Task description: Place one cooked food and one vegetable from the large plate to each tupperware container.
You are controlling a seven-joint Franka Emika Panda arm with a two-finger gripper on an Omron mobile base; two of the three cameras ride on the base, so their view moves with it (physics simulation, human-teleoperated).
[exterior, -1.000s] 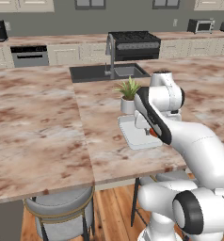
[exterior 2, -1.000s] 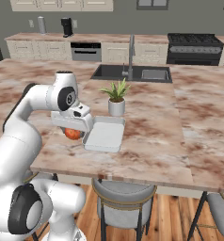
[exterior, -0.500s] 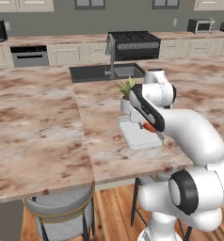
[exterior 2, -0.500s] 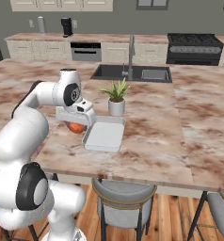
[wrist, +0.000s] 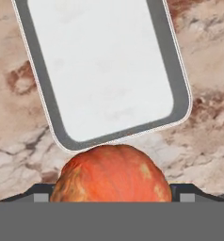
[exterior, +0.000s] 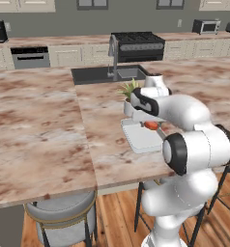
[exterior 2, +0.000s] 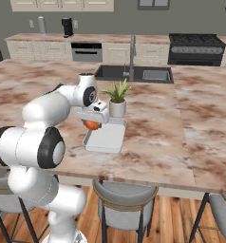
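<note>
A tray (exterior 2: pixel 105 138) was laid flat on the counter (exterior 2: pixel 153 137) just before a potted plant (exterior 2: pixel 117 98), with the sink (exterior 2: pixel 134 74) farther behind, while a round fruit (wrist: pixel 112 173) was held above the tray's near edge.

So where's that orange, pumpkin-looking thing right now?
The orange vegetable sits between the gripper fingers, raised by the near-left edge of the pale tray, just left of the potted plant.
</note>
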